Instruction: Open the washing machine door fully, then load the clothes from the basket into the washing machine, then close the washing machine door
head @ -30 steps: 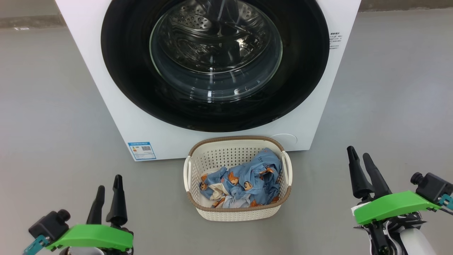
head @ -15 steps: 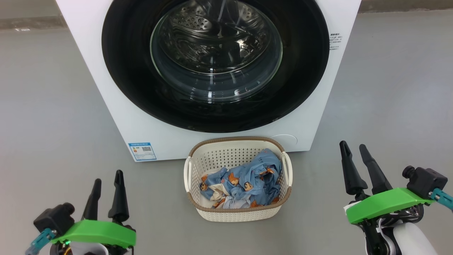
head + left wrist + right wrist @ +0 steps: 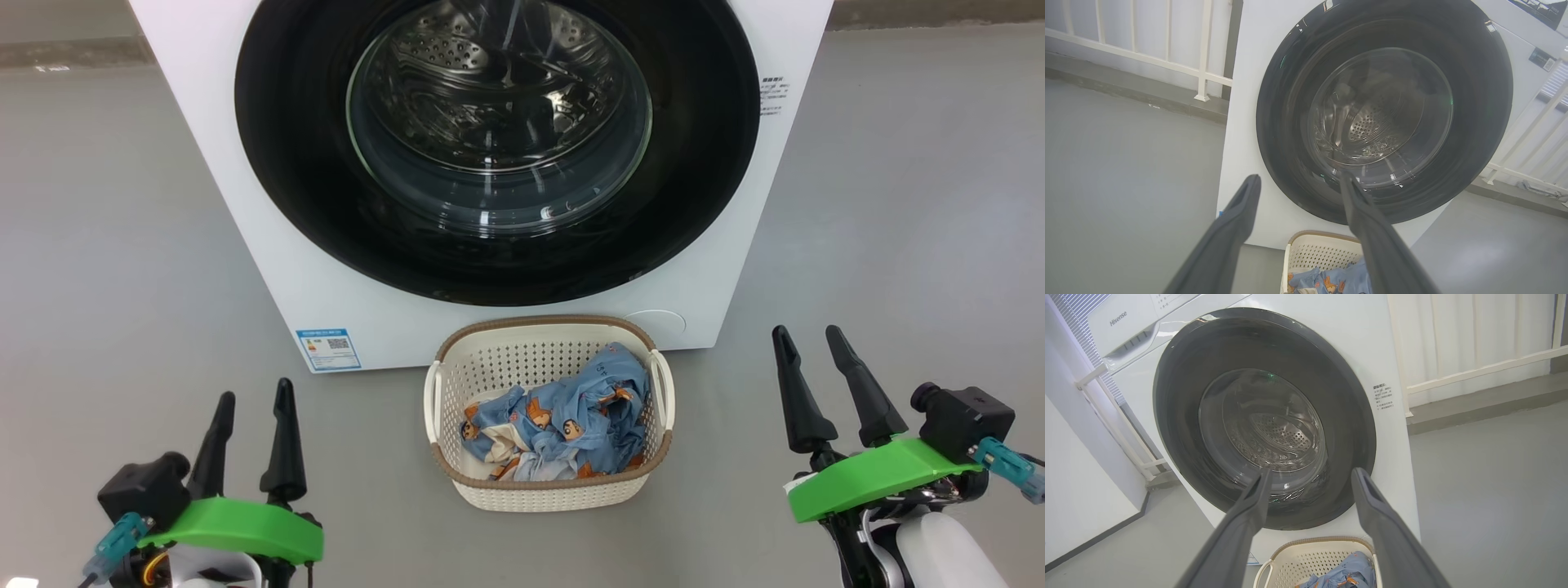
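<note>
Washing machine door (image 3: 498, 147) shut — left claw (image 3: 255, 389) and right claw (image 3: 807, 330) both spread, empty.

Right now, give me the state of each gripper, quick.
Left gripper: open, fingers apart, holding nothing.
Right gripper: open, fingers apart, holding nothing.

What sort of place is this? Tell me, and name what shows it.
Probably a laundry corner, maybe on a balcony or in a utility room. A front-loading washer stands on a bare grey floor, a basket of clothes sits before it, and a white railing runs behind.
</note>
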You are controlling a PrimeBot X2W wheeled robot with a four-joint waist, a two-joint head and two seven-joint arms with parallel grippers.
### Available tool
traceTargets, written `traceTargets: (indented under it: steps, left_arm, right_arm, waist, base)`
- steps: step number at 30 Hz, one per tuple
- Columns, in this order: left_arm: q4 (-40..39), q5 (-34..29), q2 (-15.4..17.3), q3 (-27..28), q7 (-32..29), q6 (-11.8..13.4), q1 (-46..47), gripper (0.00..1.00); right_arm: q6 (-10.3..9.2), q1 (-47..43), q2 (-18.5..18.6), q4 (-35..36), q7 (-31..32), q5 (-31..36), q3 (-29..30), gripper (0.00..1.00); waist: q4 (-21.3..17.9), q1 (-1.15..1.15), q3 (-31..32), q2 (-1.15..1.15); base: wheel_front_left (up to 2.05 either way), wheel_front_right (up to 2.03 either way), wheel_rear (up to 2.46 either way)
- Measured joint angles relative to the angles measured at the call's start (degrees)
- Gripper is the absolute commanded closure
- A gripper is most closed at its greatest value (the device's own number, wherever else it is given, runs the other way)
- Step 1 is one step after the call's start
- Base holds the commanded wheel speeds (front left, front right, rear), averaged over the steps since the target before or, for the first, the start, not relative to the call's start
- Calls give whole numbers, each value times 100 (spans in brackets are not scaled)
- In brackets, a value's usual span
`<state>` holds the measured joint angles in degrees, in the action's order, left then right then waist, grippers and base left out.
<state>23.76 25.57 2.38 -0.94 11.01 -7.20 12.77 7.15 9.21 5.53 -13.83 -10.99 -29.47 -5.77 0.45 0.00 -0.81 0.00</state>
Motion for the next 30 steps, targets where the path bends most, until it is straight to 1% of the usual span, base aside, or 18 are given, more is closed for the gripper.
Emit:
traceTargets:
  steps: [1, 2, 5, 19, 30]
  left_arm:
    - [0, -108, -1, -9, 21, 0, 35, 0]
    - [0, -108, -1, -9, 21, 0, 35, 0]
    - [8, -354, -3, -27, 97, 0, 42, 0]
    - [88, -1190, -3, -80, 338, -16, 149, 0]
    - [113, -1211, -4, -80, 345, -16, 252, 0]
  right_arm:
    - [0, 4, 1, -4, -30, 162, 1, 0]
    - [0, 4, 1, -4, -30, 162, 1, 0]
    - [0, 101, 2, -20, -103, 442, 9, 0]
    - [1, 219, 18, -57, -331, 1314, -102, 0]
    - [1, 219, 20, -78, -331, 1386, -86, 0]
  waist:
    - [-4, 0, -2, 0]
    - [-4, 0, -2, 0]
    - [-14, 0, -3, 0]
    - [-21, 0, -19, 0]
    - [-18, 0, -35, 0]
  base:
    - [0, 0, 0]
    - [0, 0, 0]
    - [0, 0, 0]
    - [0, 0, 0]
    - [0, 0, 0]
